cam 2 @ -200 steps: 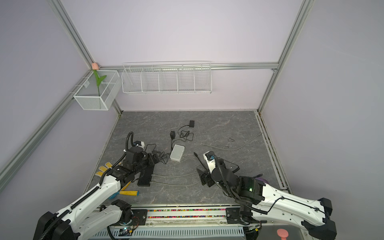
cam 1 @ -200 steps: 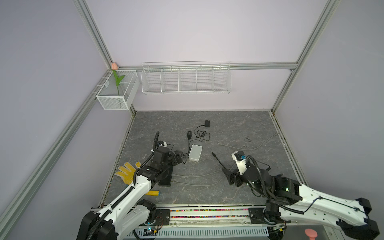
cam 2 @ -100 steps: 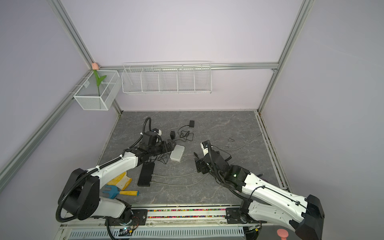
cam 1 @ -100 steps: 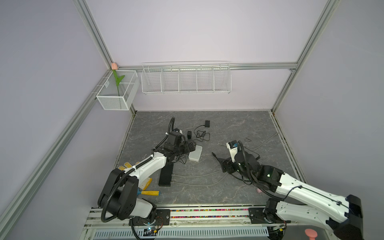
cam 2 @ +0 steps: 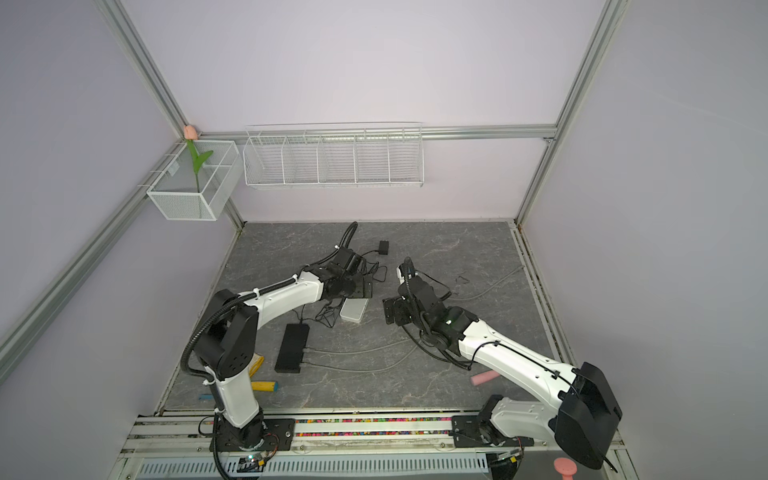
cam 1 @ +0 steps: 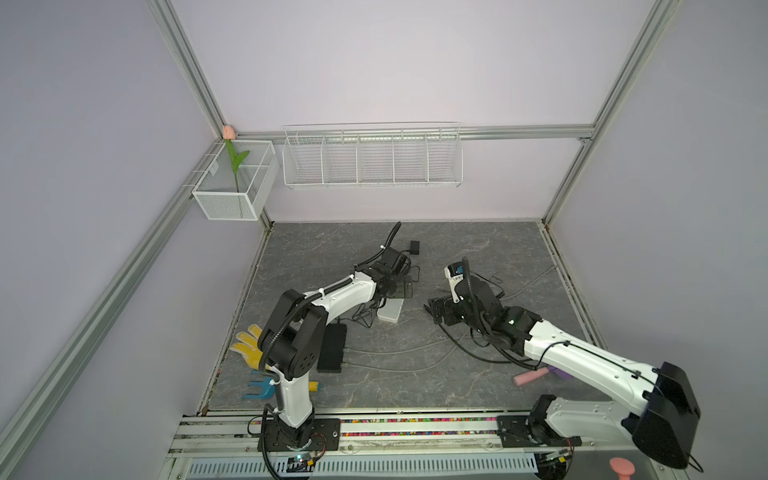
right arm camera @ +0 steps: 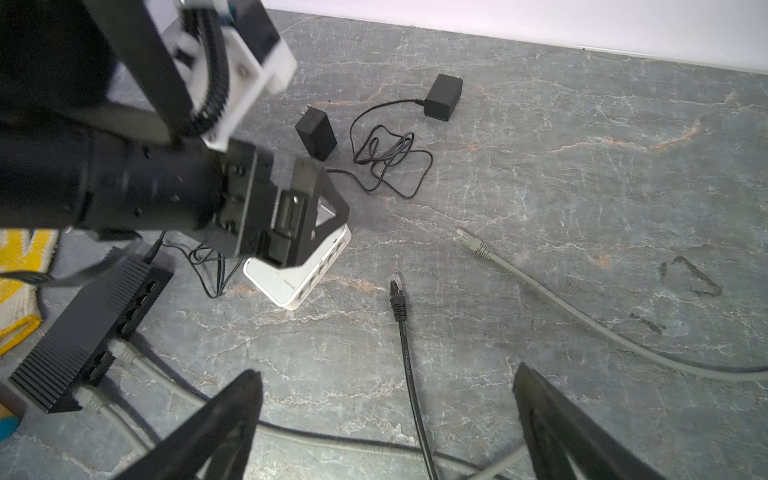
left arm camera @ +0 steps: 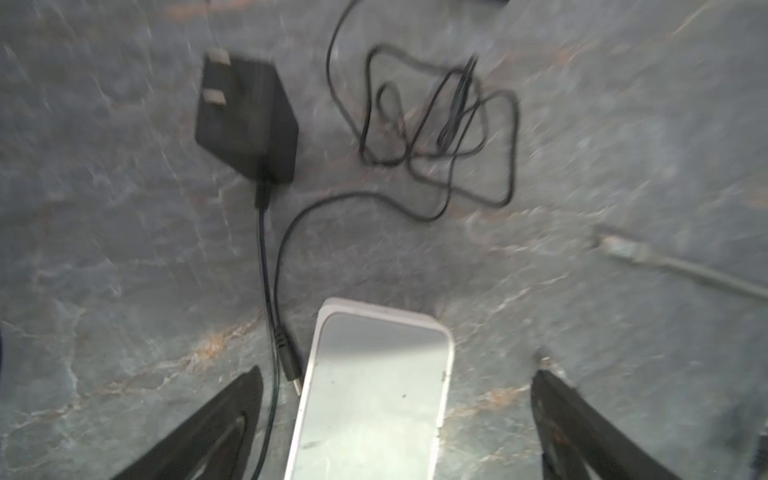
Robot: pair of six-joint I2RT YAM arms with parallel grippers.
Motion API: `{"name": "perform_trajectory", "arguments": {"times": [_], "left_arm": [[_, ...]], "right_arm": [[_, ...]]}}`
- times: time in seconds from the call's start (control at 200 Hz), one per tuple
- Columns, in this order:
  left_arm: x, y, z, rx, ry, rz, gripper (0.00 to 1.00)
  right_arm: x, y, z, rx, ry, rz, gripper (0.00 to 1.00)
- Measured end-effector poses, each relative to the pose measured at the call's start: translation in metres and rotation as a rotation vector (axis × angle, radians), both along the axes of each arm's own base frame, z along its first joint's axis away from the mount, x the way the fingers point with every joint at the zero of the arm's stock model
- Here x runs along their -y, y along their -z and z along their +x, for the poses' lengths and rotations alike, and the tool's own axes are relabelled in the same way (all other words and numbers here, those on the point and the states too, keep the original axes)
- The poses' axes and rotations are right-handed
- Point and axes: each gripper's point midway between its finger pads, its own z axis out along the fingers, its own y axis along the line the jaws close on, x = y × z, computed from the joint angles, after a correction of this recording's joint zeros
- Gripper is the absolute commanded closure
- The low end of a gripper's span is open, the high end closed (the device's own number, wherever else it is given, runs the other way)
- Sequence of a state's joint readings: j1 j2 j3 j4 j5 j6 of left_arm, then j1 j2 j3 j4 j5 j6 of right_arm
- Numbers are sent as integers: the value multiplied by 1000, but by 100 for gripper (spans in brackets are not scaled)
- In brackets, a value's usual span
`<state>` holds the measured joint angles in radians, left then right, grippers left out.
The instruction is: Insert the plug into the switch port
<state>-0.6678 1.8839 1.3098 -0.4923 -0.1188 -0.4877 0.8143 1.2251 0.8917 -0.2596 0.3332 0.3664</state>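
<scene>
A dark grey, stone-patterned tabletop [cam 1: 478, 249], veined with pale and rust streaks, is closed in by pale lilac walls and aluminium frame posts. A white wire rack [cam 1: 372, 160] hangs on the back wall. In the left corner a white mesh box [cam 1: 226, 203] holds an artificial tulip [cam 1: 235, 162].

Near the middle lies a white switch [cam 2: 354, 309]; its row of ports shows in the right wrist view. The left gripper [left arm camera: 397, 376] hovers just over one end of it, fingers spread wide to either side, holding nothing. Beside the switch lie a black power adapter [left arm camera: 245, 120] and a tangled thin cord [left arm camera: 436, 124].

The right gripper [right arm camera: 386, 372] is also spread wide and empty. On the surface ahead of it, between its fingers in the wrist view, lies the black plug [right arm camera: 397, 297] of a network cable, near the white switch but apart from it. A grey plug [right arm camera: 471, 243] lies loose a little beyond. A black switch [right arm camera: 91, 328] sits nearer the front edge, beside the left arm, with grey cables in two of its ports.

Fine print runs along the black cable's jacket — too small to read. A small tag on the mesh box is likewise illegible.
</scene>
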Motion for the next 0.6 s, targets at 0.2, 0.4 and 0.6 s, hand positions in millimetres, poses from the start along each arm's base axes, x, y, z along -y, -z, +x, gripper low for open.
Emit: {"name": "perform_trajectory", "arguments": {"times": [0.2,0.4,0.6], "left_arm": [[1,16,-1,-53,3,35,0],[9,19,3,-61,8,33,5],[14,36,-9,-98,24,69,17]], "right_arm": [[-1,-1,3,-4,-4,18,2],[-1,5,2,-12,-14,28,2],[6,12,-5,-20,-15,21,1]]}}
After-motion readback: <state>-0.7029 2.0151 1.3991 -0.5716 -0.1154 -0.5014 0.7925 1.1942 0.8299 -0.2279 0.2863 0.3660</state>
